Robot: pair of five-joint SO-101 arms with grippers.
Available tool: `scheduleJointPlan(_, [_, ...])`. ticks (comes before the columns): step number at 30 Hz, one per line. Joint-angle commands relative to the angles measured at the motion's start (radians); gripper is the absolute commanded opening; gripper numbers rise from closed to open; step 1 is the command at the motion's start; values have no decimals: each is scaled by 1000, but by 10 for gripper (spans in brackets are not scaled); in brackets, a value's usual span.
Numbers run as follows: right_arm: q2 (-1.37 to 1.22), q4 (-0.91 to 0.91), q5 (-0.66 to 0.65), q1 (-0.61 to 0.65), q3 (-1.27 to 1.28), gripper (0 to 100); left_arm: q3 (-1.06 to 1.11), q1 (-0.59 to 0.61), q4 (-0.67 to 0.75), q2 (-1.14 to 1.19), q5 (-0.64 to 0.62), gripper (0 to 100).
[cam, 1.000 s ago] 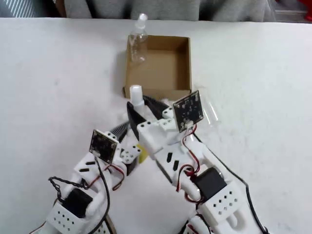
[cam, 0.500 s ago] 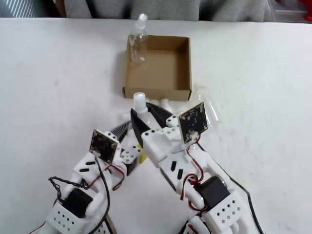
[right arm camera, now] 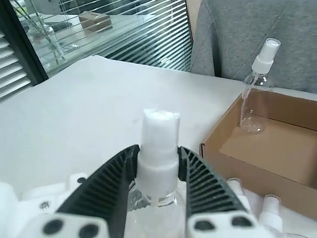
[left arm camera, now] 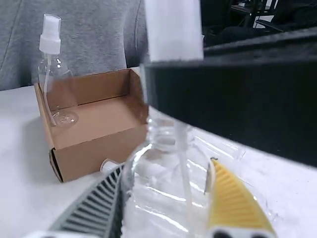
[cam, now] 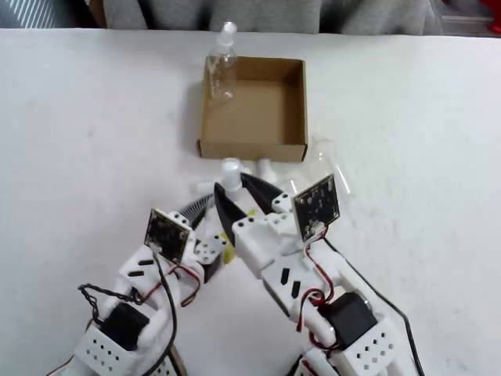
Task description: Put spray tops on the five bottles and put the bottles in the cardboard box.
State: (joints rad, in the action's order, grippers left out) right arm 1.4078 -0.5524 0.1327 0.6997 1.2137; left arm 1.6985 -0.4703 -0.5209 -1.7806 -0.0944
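The white table (cam: 94,117) is carrying everything. The open cardboard box (cam: 254,110) is sitting toward its far side, near the middle. A finished spray bottle (cam: 222,74) is standing upright in the box's far-left corner with its top already on.

Both arms are reaching in from the near edge and meeting just in front of the box's near wall. The left gripper (left arm camera: 166,176) is closing its grey and yellow fingers narrowly around a clear bottle (left arm camera: 148,198) and holding it upright. The right gripper (right arm camera: 158,151) is pinching a white spray top (right arm camera: 158,144) between its black jaws directly above that bottle. The top's tube is running down through the neck — whether the collar is seated I cannot tell.

More clear bottles (cam: 329,168) are lying on the table by the box's near-right corner. Loose spray tops (cam: 264,166) are resting close to the box's near wall.
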Motion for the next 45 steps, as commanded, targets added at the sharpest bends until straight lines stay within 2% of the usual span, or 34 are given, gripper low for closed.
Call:
scheduleJointPlan(1, [24, -24, -3, 50, 28, 18, -3, 15, 9, -24, 5, 108])
scheduleJointPlan(5, [67, -22, -5, 84, 51, 18, -3, 15, 26, -24, 5, 106])
scheduleJointPlan(27, [79, 24, -6, 82, 57, 18, -3, 15, 25, -24, 5, 106])
scheduleJointPlan(31, [79, 54, -63, 84, 57, 18, -3, 15, 25, -24, 5, 106])
scheduleJointPlan(45, [-33, 70, -68, 82, 48, 19, -3, 15, 23, -24, 5, 106])
